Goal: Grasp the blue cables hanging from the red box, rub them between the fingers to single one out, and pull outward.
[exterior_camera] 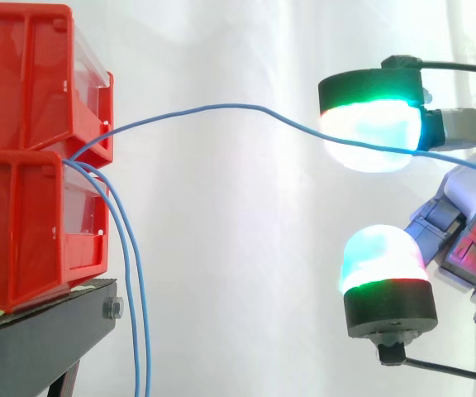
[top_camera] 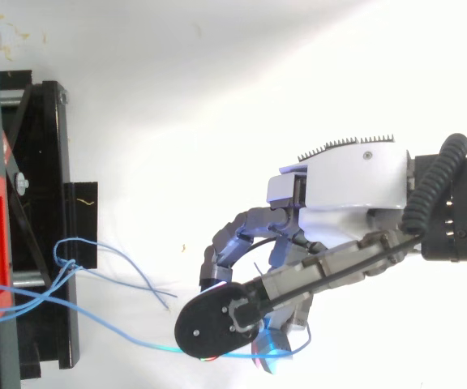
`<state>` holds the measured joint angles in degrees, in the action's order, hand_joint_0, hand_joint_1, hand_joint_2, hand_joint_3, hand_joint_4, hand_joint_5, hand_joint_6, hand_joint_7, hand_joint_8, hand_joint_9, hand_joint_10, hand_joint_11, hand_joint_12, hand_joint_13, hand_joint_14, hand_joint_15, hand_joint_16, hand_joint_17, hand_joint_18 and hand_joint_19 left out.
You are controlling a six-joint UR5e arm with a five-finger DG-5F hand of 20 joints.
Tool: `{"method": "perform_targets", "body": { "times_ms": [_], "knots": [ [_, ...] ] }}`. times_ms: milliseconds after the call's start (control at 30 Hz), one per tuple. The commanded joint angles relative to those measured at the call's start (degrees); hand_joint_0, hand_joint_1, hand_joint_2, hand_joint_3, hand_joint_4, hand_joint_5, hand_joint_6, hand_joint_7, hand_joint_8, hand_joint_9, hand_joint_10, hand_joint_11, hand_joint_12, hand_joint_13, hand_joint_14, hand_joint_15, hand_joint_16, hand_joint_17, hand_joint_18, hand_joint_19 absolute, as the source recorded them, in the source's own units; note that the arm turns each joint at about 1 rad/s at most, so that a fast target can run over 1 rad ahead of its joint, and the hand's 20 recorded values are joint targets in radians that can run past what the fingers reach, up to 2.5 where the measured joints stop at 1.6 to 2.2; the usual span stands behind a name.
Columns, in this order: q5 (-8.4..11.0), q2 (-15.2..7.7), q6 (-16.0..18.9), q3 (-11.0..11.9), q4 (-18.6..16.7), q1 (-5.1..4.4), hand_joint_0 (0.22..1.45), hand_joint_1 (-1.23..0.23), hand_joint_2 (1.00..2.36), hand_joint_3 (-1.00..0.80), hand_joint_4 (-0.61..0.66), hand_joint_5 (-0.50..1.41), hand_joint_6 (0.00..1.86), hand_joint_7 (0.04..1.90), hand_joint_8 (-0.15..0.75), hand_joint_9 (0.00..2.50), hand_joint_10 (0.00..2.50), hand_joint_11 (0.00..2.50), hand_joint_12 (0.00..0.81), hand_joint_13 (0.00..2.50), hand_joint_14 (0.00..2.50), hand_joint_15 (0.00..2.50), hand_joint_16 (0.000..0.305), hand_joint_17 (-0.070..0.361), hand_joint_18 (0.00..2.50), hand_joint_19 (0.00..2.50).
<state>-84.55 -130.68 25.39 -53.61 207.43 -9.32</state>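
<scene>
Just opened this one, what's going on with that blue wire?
A robot hand is working on the blue cables coming out of the red bins on the black stand. One cable runs in a loose arc from the bins to the hand, whose curled fingers appear to pinch it near the tips. It is not pulled taut. The other cables hang down beside the stand, apart from the hand.

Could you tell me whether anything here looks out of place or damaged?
Nothing looks damaged. One blue cable arches from the red bins to the hand, as the task expects, while two other cables hang straight down. A few yellowish scraps lie near the black stand.
</scene>
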Motion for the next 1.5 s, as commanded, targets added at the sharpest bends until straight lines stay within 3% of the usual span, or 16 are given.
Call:
{"method": "perform_targets", "body": {
  "times_ms": [0, 100, 200, 400, 800, 1167, 1467],
  "knots": [
    [0.0, 0.08, -0.07, 0.26, 0.0, 0.0, 0.53, -0.66, 1.01, -0.32, 0.21, -0.2, 0.73, 0.87, 0.359, 1.21, 0.02, 0.94, 0.464, 0.97, 0.02, 0.61, 0.063, 0.142, 0.83, 0.56],
    [0.0, -0.01, -0.07, 0.88, 0.08, 0.0, 0.53, -0.65, 1.01, -0.34, 0.18, -0.2, 0.73, 0.89, 0.339, 1.2, 0.02, 0.95, 0.444, 0.95, 0.02, 0.62, 0.059, 0.132, 0.79, 0.58],
    [0.09, -0.01, -0.25, 2.02, 0.17, 0.0, 0.48, -0.58, 1.0, -0.5, 0.21, -0.2, 0.76, 0.84, 0.364, 1.25, 0.01, 0.95, 0.462, 0.98, 0.02, 0.6, 0.062, 0.14, 0.83, 0.57],
    [0.0, -0.01, -0.95, 2.2, 0.17, -0.09, 0.4, -0.47, 1.0, -0.5, 0.27, -0.19, 0.77, 0.81, 0.4, 1.29, 0.01, 0.95, 0.5, 1.03, 0.02, 0.6, 0.071, 0.159, 0.91, 0.52],
    [0.0, -0.01, -1.57, 2.11, 0.08, -0.09, 0.35, -0.66, 1.0, -0.5, 0.27, -0.21, 0.85, 0.78, 0.408, 1.31, 0.01, 0.96, 0.512, 1.06, 0.02, 0.59, 0.074, 0.166, 0.97, 0.5],
    [0.17, -0.01, -1.65, 2.2, 0.17, 0.0, 0.52, -0.73, 1.0, -0.5, 0.13, -0.21, 0.87, 0.84, 0.335, 1.29, 0.02, 1.01, 0.434, 1.02, 0.02, 0.63, 0.057, 0.127, 0.84, 0.57],
    [0.26, -0.01, -1.74, 2.2, 0.0, 0.0, 0.57, -0.71, 1.01, -0.39, 0.11, -0.19, 0.86, 0.87, 0.317, 1.32, 0.02, 1.01, 0.425, 1.02, 0.02, 0.64, 0.053, 0.119, 0.83, 0.59]
  ]
}}
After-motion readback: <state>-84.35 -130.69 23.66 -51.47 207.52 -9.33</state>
